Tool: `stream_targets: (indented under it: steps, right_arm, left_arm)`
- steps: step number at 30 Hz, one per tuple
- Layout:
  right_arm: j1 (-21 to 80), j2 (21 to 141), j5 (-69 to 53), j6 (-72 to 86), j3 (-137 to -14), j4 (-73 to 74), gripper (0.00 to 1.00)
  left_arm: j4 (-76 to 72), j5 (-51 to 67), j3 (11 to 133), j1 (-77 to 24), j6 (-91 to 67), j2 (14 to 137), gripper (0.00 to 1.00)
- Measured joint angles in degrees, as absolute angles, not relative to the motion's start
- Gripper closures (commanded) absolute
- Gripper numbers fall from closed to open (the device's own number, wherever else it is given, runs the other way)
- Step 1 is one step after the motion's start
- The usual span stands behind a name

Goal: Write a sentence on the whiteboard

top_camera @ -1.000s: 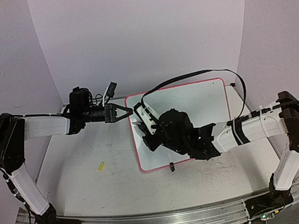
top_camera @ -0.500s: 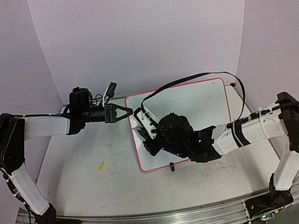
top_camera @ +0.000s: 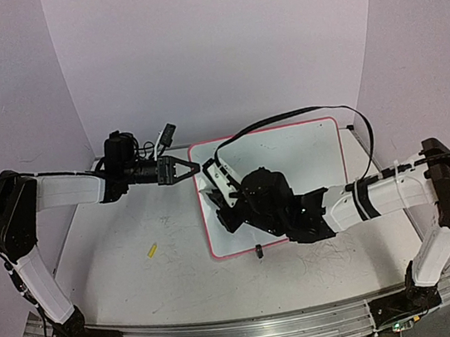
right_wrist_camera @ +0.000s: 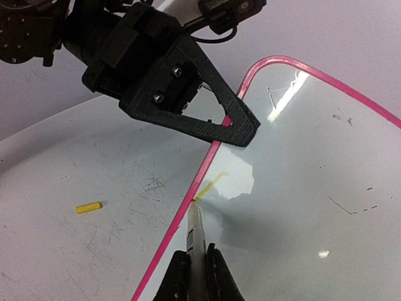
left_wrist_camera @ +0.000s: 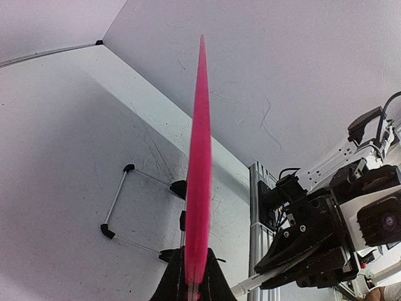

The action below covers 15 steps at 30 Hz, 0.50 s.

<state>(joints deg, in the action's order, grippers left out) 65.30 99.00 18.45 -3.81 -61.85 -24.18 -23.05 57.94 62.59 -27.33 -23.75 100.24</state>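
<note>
**Step in hand:** opening stroke of the writing; judged barely begun.

**Task items**
- Whiteboard [top_camera: 311, 156], one. White, pink rim, propped at a tilt on its stand at centre-right in the top view. The wrist views suggest its 9 o'clock edge sits slightly raised.
- Sentence [right_wrist_camera: 212, 182], one short yellow dash only, just inside the board's 9 o'clock rim. No letter can be read.
- Marker [right_wrist_camera: 195, 227], one. Upright between the right jaws, tip touching the board at the near end of the dash.

**Arms**
- Left gripper [top_camera: 194, 168], one. Jaws closed on the pink rim near the board's 10 o'clock corner, steadying it; the left wrist view shows the rim edge-on between them.
- Right gripper [right_wrist_camera: 197, 268], one. Jaws closed on the marker barrel, above the board's 9 o'clock edge.

**Other**
- Yellow piece [top_camera: 151, 250], one. Loose on the table at 8 o'clock from the board, well apart from it. Possibly a marker cap; too small to tell.
- Black stand feet, several seen, one on the board's rim at 7 o'clock.

**Next move, judged:** draw the tip toward 3 o'clock with even downward pressure, forming letters, while the left jaws hold the board from sliding. The ink is pale; light contact risks gaps.
</note>
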Motion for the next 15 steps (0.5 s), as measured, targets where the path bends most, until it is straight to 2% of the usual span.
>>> stream_targets:
  steps: [15]
  right_arm:
    - [65.23, 98.39, 20.11, -3.92, -61.80, -25.69, 1.00]
  left_arm:
    - [-23.05, 57.96, 62.59, -27.33, -23.75, 100.15, 1.00]
